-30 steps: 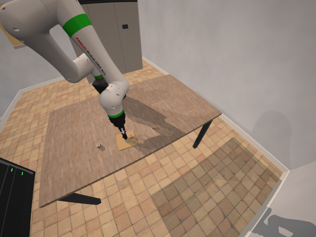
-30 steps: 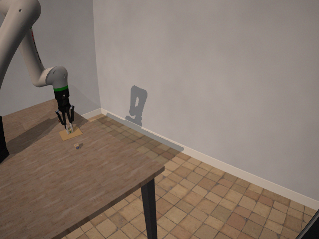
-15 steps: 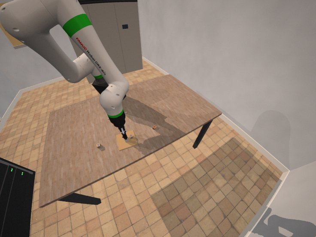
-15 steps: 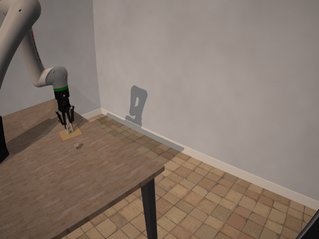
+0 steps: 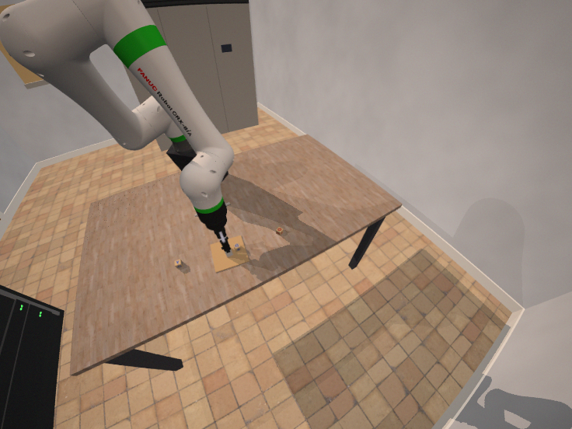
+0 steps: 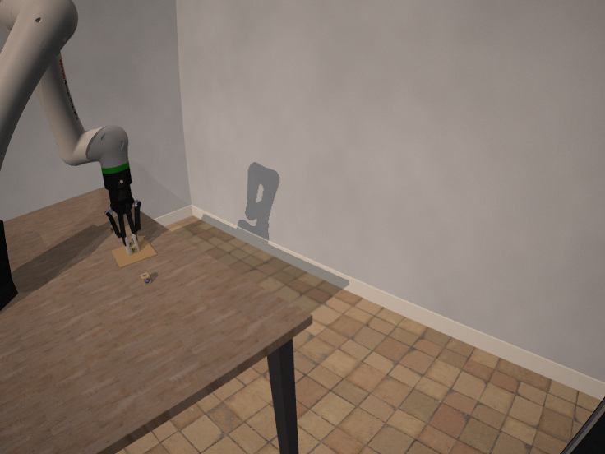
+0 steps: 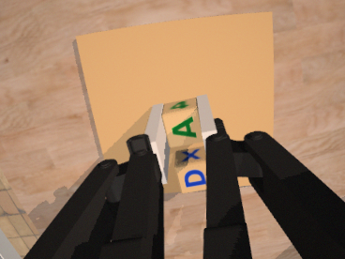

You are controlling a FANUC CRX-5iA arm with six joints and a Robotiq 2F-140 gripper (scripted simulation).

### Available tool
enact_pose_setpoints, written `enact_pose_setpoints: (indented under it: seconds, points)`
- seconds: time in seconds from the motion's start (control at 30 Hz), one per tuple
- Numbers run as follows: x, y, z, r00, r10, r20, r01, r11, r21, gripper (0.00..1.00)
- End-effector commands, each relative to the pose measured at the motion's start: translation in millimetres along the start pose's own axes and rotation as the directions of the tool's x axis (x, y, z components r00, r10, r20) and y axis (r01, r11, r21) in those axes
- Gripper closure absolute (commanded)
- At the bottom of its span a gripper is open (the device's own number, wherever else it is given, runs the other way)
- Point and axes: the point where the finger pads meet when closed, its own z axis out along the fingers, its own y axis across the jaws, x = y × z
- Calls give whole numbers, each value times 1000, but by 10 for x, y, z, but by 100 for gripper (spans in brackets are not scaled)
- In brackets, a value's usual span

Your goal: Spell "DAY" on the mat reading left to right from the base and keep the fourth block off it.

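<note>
Nearest to us, filling the lower half of the wrist view, the gripper (image 5: 228,252) (image 6: 132,247) (image 7: 183,115) stands nearly closed, a pale pad on either side of the A block (image 6: 132,248) (image 7: 184,128). We take it to have that block in its grip, the green A facing up at the middle of the frame. Whether its underside rests on the mat (image 5: 221,265) (image 6: 122,258) (image 7: 141,61), we cannot tell.

Just below it in that frame is the D block (image 5: 236,246) (image 7: 193,178), blue D upward, on the mat. The two letters face the same way, and from the base D would come left of A, as we want.

Farther off, at the left of the top view, the block with a blue mark, probably our Y (image 5: 178,263) (image 6: 145,279), sits on the table (image 5: 138,295) (image 6: 146,351), off the mat. The fourth block (image 5: 279,230), with its reddish mark, lies right of the mat in the top view, also off it, where it may stay.

So we judge D done, A being placed, Y still to come. What remains for us is to settle and release A without nudging D, then fetch Y to A's other side, keep the row straight, and let go.
</note>
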Motion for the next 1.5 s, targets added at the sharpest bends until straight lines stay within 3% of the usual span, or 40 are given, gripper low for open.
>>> enact_pose_setpoints:
  seconds: [0.0, 0.27, 0.77, 1.2, 1.47]
  points:
    - [0, -2, -1, 1000, 0, 0, 0, 1000, 0, 87]
    - [0, -2, -1, 1000, 0, 0, 0, 1000, 0, 87]
    - [0, -2, -1, 1000, 0, 0, 0, 1000, 0, 75]
    - [0, -2, -7, 1000, 0, 0, 0, 1000, 0, 75]
    - [0, -2, -213, 1000, 0, 0, 0, 1000, 0, 75]
